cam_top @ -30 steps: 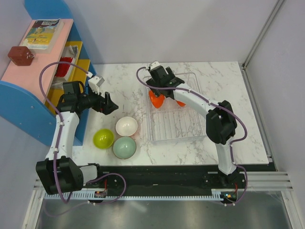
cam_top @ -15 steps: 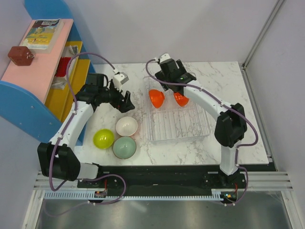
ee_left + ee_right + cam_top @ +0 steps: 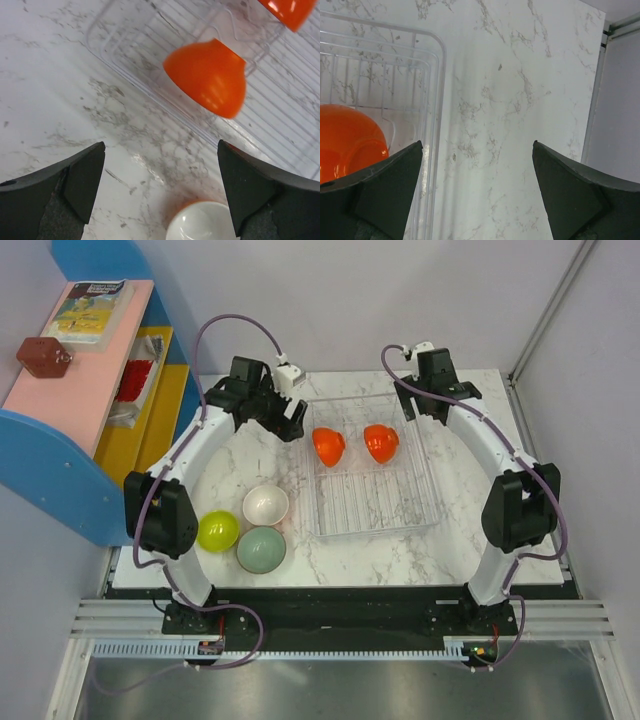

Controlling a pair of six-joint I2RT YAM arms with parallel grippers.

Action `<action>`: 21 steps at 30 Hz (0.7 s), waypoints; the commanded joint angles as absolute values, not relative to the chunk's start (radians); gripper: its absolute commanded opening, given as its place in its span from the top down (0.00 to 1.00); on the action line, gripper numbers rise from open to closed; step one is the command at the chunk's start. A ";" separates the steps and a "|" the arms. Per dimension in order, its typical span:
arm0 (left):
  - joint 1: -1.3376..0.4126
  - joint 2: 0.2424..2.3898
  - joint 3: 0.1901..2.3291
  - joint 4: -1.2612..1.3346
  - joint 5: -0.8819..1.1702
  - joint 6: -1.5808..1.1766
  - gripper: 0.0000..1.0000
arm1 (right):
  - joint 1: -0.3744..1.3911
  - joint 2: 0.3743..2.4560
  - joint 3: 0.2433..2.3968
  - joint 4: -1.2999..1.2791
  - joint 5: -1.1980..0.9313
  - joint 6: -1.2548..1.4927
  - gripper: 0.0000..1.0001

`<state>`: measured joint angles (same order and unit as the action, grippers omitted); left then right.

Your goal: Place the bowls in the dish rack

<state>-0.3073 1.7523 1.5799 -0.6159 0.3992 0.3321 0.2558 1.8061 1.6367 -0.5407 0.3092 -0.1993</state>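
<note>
Left gripper (image 3: 291,420) is spread wide and holds nothing; it hangs above the table (image 3: 480,530), just outside the dish rack (image 3: 372,502). One of the two red-orange bowls (image 3: 207,75) lies ahead of its fingers, inside the rack wall. Right gripper (image 3: 477,150) is likewise spread and empty, off the opposite far corner, with the second red-orange bowl at its left fingertip. Both bowls stand tipped on edge at the far end of the ribs, apparently to leave the nearer rows free. Not yet loaded, and back toward the left arm's base: white-inside bowl (image 3: 266,505), lime-yellow bowl (image 3: 217,530) and grey-green bowl (image 3: 261,549), clustered on the table. In my judgement the left gripper is better placed to collect one next.
</note>
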 commanded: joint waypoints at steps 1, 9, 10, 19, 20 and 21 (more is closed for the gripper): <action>-0.318 1.883 1.812 -0.641 0.269 0.363 0.00 | 0.244 1.871 1.729 -0.525 0.169 -0.209 0.02; -0.325 2.112 2.020 -0.701 0.201 0.391 0.00 | 0.212 2.014 1.842 -0.517 0.098 -0.189 0.02; -0.327 2.126 2.043 -0.704 0.186 0.396 0.00 | 0.209 2.025 1.854 -0.514 0.095 -0.184 0.02; -0.333 2.233 2.141 -0.715 0.108 0.436 0.00 | 0.206 2.112 1.934 -0.489 0.098 -0.170 0.02; -0.334 2.250 2.149 -0.715 0.101 0.436 0.00 | 0.206 2.118 1.937 -0.482 0.106 -0.170 0.02; -0.334 2.258 2.166 -0.715 0.085 0.437 0.00 | 0.207 2.125 1.940 -0.473 0.113 -0.160 0.02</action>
<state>-0.3286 2.2295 2.0861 -0.7086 0.1635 0.3840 0.2062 2.1075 1.8774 -0.5282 0.1081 -0.1860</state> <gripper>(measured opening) 0.994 0.982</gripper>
